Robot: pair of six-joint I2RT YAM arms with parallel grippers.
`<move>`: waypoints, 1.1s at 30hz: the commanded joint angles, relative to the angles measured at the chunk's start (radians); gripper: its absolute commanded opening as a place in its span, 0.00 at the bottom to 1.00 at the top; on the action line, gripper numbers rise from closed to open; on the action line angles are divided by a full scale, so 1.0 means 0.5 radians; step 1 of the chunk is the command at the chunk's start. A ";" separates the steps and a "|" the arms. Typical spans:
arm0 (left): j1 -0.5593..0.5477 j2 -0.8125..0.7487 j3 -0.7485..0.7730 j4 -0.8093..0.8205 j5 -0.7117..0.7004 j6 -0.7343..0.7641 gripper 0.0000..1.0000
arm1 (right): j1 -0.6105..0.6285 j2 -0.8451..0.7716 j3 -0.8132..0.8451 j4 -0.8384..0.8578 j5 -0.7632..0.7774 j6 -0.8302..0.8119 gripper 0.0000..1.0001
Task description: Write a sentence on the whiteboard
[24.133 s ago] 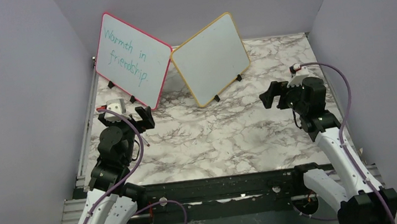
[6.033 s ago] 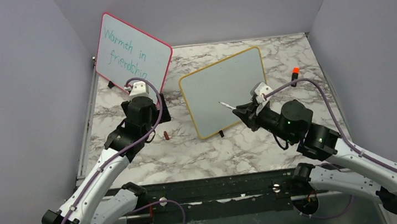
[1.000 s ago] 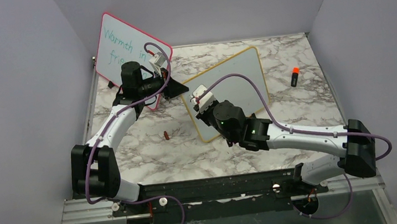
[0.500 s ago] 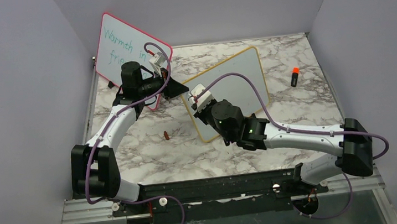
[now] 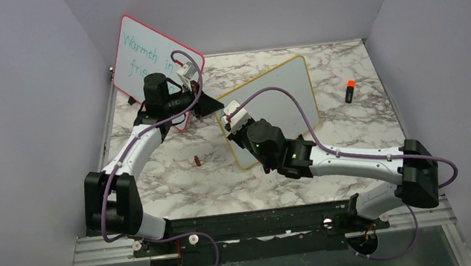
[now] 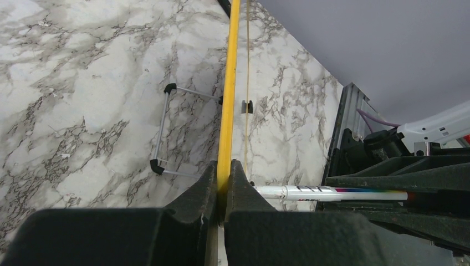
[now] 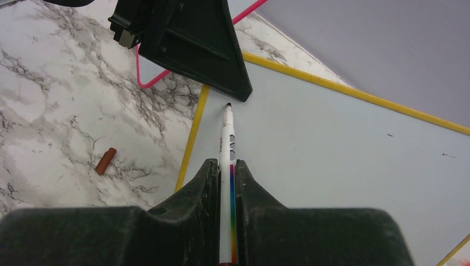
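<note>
Centrally on the marble table (image 5: 193, 190) stands the whiteboard (image 5: 280, 112), tilted back on its small feet, yellow frame all round. The left gripper (image 6: 223, 172) is closed tight on the frame at the board's upper left corner, one finger on each side of the yellow edge. The right gripper (image 7: 224, 166) is clamped on a marker (image 7: 226, 138), a white barrel with a rainbow stripe that runs out straight between its fingers. The marker's dark tip sits over the board's face just inside the left frame, close under the left gripper's finger; whether it touches the surface cannot be told. From the right wrist the board's face shows plain white with a few tiny dark specks. A brown-red cap (image 5: 197, 161) lies on the table left of the board, apart from it. A black pen with an orange cap (image 5: 349, 91) lies to the board's right. Behind the left arm leans a pink board (image 5: 139, 57) with teal writing, partly hidden.
</note>
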 commanded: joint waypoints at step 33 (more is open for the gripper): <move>-0.017 -0.027 -0.026 -0.103 0.007 0.041 0.00 | 0.013 0.012 0.110 -0.572 -0.130 0.262 0.00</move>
